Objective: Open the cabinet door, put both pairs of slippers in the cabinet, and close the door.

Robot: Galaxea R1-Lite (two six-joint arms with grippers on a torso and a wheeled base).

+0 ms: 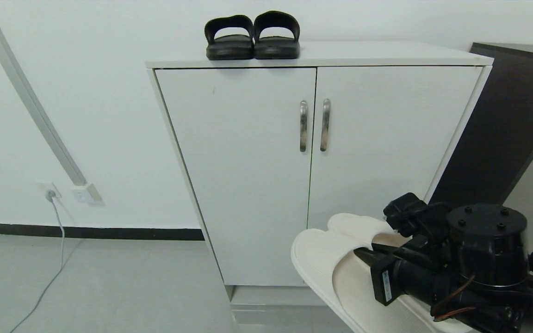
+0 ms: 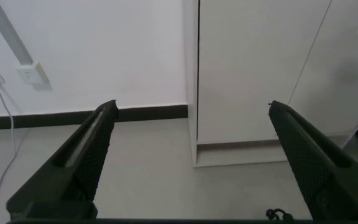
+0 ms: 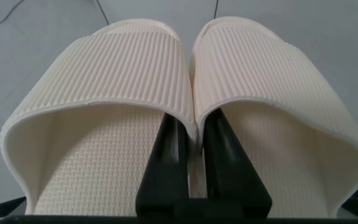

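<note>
Cabinet (image 1: 248, 185) doors shut, black slippers (image 1: 252, 37) on its top. Right hand (image 3: 195, 140) pinches cream slippers (image 1: 331, 259) by their inner straps, low before the cabinet's right door. Left hand (image 2: 191, 109) spread, empty, well back from the cabinet. Door-opening step pending; next, left hand likely must grip a handle (image 1: 303, 126).

A plain white wall (image 1: 86, 92) fills the back, evenly lit. A grey cable trunking (image 1: 26, 92) runs down it on a slant to a small junction box (image 1: 87, 193). Just beside the box sits a wall socket (image 1: 48, 188) — a grey cable (image 1: 58, 249) hangs from it onto the pale grey floor (image 1: 109, 286). A black skirting (image 1: 86, 232) edges the wall. A dark furniture unit (image 1: 507, 120) stands on the right.
</note>
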